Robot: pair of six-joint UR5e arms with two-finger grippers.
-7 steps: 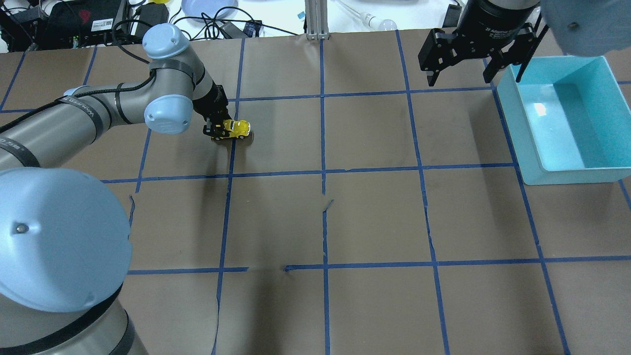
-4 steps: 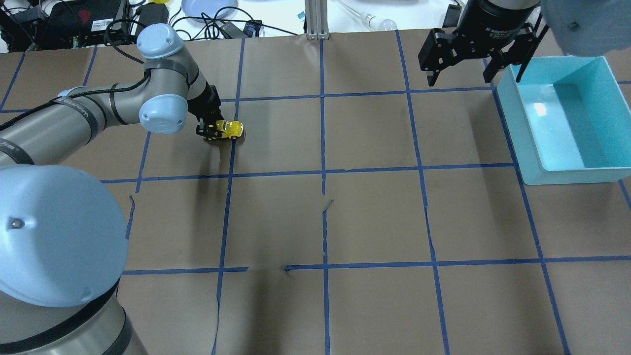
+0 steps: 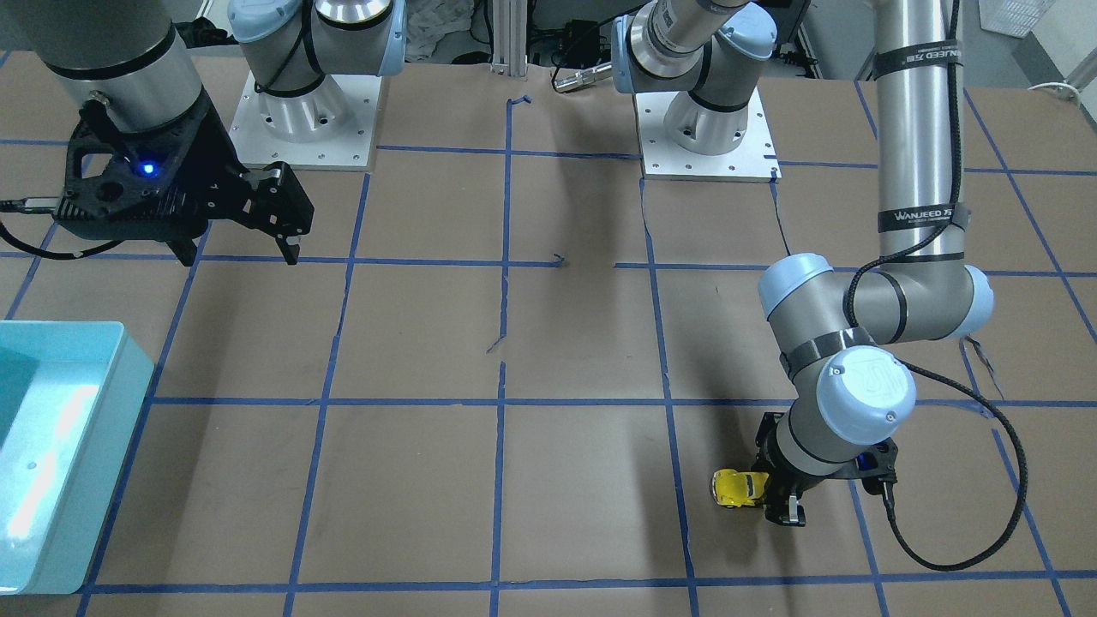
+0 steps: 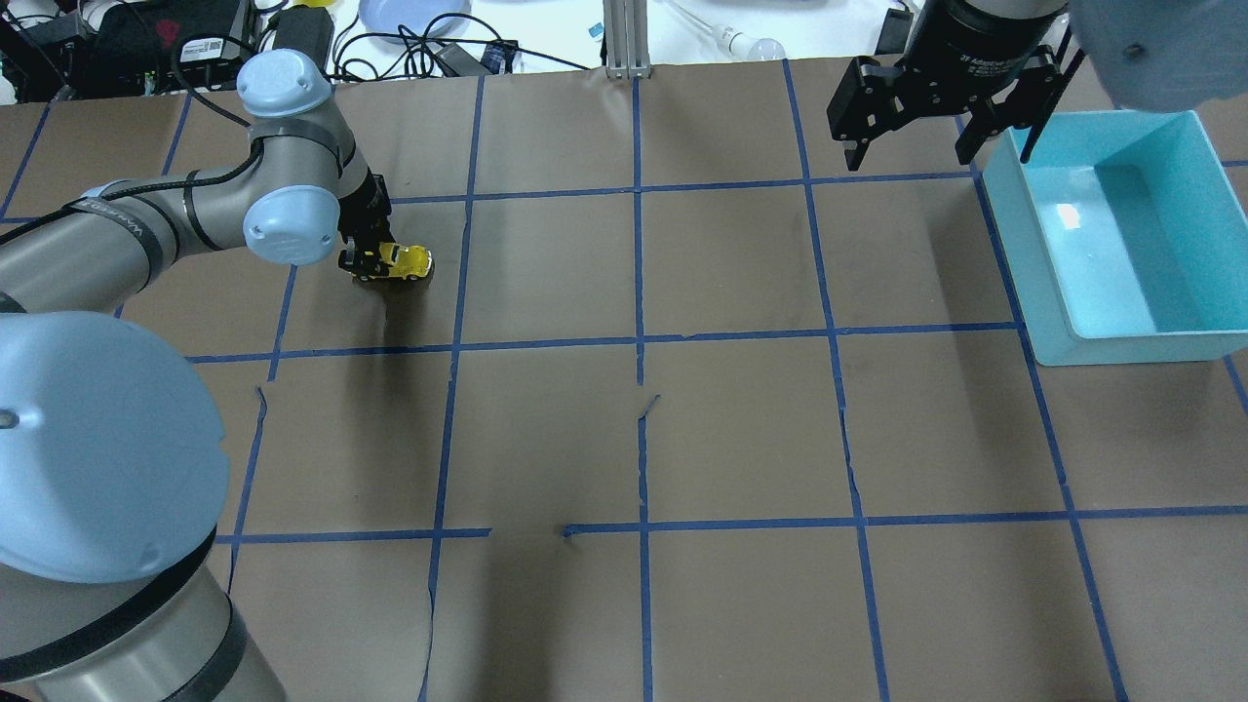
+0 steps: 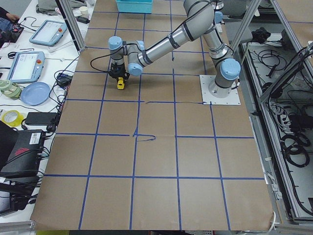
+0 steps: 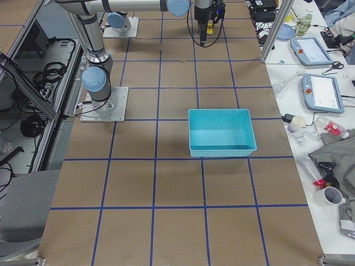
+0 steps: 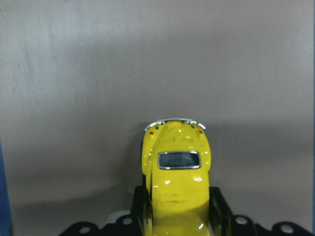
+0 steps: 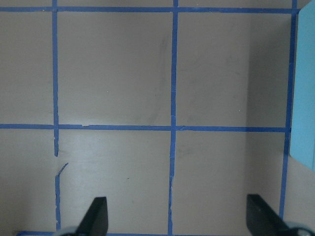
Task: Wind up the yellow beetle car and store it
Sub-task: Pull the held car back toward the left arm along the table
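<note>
- Both fingers of my left gripper were clamped on the yellow beetle car, one against each flank toward its nose end, as my wrist view showed.
- That low grip on the sides, I judge, was chosen so the wheels could press on the paper of the table and be dragged to wind the spring.
- Whether the wheels touched the paper or hung just above it, I could not tell.
- The car's rear window and silver bumper poked out ahead of my fingertips, pointing away from my wrist.
- It lay in a grid square on my far left, well apart from the blue bin on my far right.
- My right gripper hung with its jaws wide apart and nothing between them, just beside the bin's corner.
- I judge that arm was parked near the bin because storing comes later; winding looked to be the step in hand.
</note>
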